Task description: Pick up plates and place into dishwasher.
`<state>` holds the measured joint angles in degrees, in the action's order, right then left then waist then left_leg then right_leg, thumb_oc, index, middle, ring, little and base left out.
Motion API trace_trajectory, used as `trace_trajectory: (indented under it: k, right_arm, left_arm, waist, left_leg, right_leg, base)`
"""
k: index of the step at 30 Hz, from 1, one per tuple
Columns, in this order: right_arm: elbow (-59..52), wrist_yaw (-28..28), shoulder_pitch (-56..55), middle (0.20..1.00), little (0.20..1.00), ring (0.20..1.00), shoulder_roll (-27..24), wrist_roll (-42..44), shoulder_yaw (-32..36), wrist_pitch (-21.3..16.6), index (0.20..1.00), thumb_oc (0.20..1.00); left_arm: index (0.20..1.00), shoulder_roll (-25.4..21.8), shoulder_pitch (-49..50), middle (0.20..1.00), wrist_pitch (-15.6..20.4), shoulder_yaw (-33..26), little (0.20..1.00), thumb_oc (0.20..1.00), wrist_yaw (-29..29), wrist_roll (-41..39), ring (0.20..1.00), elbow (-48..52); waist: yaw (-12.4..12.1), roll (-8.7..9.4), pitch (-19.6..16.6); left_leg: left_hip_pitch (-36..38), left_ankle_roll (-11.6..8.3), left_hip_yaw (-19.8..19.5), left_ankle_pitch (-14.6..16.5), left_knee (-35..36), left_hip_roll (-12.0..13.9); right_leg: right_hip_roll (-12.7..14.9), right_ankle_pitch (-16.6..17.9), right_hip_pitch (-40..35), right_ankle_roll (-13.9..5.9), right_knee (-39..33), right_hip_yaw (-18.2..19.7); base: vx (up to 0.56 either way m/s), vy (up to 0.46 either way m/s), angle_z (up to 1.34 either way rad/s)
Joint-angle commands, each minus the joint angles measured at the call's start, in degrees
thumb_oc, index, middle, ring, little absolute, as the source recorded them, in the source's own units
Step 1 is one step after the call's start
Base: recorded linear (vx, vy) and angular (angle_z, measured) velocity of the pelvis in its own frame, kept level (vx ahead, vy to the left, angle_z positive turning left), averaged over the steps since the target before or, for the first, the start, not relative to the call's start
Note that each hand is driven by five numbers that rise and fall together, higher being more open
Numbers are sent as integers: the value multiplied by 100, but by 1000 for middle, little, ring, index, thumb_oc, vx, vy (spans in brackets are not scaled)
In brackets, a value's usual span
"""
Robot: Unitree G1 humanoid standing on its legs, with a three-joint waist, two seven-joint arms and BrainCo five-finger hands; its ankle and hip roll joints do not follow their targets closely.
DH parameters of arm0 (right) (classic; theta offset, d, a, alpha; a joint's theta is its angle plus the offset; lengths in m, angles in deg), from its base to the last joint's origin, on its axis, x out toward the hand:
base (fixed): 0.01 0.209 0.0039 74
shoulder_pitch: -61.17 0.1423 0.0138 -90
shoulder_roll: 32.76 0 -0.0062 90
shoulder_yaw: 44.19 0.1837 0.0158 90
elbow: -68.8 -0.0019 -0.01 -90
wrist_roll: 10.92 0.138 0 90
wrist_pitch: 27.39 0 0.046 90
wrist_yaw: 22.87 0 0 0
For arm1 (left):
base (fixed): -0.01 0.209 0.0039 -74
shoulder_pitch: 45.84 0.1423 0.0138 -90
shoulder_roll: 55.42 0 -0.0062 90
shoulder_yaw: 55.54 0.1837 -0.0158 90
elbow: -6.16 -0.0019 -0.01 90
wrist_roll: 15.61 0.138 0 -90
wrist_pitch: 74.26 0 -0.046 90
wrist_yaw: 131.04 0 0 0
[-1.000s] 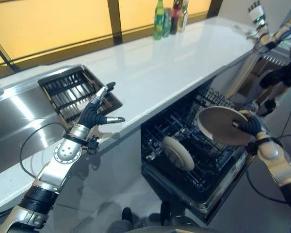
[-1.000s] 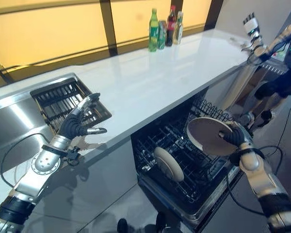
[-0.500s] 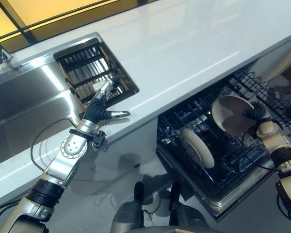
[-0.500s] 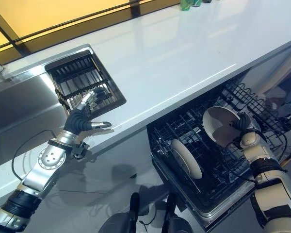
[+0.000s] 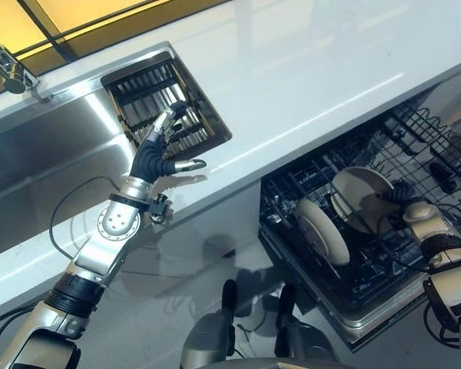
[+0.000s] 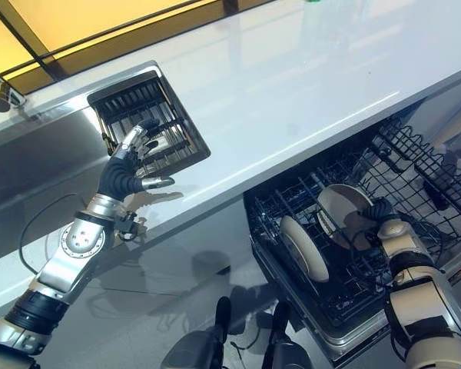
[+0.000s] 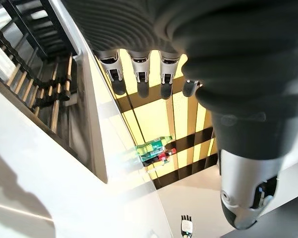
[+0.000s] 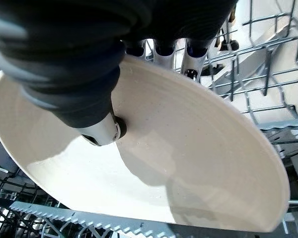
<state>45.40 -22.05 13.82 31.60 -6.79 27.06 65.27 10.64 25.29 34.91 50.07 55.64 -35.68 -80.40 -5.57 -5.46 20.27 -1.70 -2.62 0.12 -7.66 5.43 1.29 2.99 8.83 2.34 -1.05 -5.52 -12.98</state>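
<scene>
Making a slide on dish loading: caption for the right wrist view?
Right hand pinches a pale plate on edge above the dishwasher rack.

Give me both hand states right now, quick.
Left hand: open, fingers spread, over the counter edge, holding nothing.
Right hand: shut on the plate, in the dishwasher rack.

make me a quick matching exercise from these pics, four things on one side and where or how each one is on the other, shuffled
Things:
1. right hand
2. left hand
3. standing plate
4. drying rack

Places or states:
A. on edge in the dishwasher rack, nothing touching it
B. set in the right end of the sink
C. pinching a held plate over the rack
D. fingers spread, above the counter's front edge

Pairs: 1-C, 2-D, 3-A, 4-B
</scene>
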Motion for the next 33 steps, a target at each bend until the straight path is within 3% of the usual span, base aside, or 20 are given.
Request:
trace_trajectory:
  k: [1,3,7,12,17,21,25,31,33]
  right_arm:
    - [-47,-33,743,1000,1000,1000,-24,331,-535,-432,1000,1000]
    - [-247,-187,682,1000,1000,1000,-64,493,-458,-486,1000,1000]
    - [-1183,-1250,230,1000,1000,1000,-137,740,34,-597,1000,1000]
    - [-2539,-2610,-824,1000,1000,1000,25,444,708,-536,1000,1000]
    - [-3334,-3430,-1754,1000,1000,1000,382,128,1418,-703,1000,1000]
    - [-3576,-3648,-2366,1000,1000,1000,611,245,1790,-926,1000,1000]
    - [-3225,-3579,-2526,1000,1000,1000,791,776,1980,-1190,1000,1000]
    - [-2647,-3384,-2224,1000,1000,1000,971,1450,2002,-1430,1000,1000]
    - [-2447,-3375,-1866,1000,1000,1000,934,1580,1945,-1347,1000,1000]
  left_arm:
    - [1000,-173,-580,1000,253,203,1000,1000,7,-308,1000,223]
    - [1000,-180,-512,1000,315,167,1000,1000,-20,-320,1000,210]
    - [1000,-53,-209,1000,445,52,1000,1000,-49,-184,1000,221]
    - [1000,186,243,1000,517,-59,1000,1000,61,50,1000,333]
    - [1000,401,517,1000,556,-139,1000,1000,136,149,1000,322]
    - [1000,629,637,1000,511,-177,1000,1000,56,222,1000,327]
    - [1000,750,581,1000,470,-199,1000,1000,76,207,1000,346]
    - [1000,807,400,1000,504,-120,1000,1000,210,92,1000,399]
    - [1000,774,229,1000,489,-27,1000,1000,304,87,1000,382]
  waist:
    - [-119,-43,206]
    - [-95,-21,197]
    - [23,58,133]
    - [233,172,-15]
    - [413,265,-170]
    - [485,338,-122]
    - [478,385,142]
    - [471,309,470]
    - [456,267,588]
  left_leg:
    - [-100,61,49,590,-43,-198]
    - [-71,64,61,592,-43,-193]
    - [41,77,99,635,-43,-181]
    - [203,101,208,718,-43,-160]
    - [410,169,429,884,-180,-150]
    - [194,223,558,1168,-1075,-143]
    - [-189,369,643,1740,-2333,-75]
    - [-967,536,580,2326,-3719,-97]
    - [-1259,585,540,2468,-4116,-109]
  right_leg:
    - [322,-490,28,-355,187,26]
    - [317,-483,12,-356,191,27]
    - [274,-489,-56,-365,212,77]
    - [228,-474,-167,-405,180,216]
    - [208,-530,-274,-393,232,377]
    - [310,-765,-218,-295,833,421]
    - [435,-1303,68,-114,2014,252]
    - [570,-1831,759,110,3406,254]
    - [624,-1984,1042,184,3844,257]
  base:
    - [-19,3,3]
    - [0,0,0]
    - [9,28,1]
    - [46,55,-1]
    - [55,68,-12]
    - [-14,70,-21]
    - [-58,47,-17]
    - [-129,37,-7]
    - [-177,33,8]
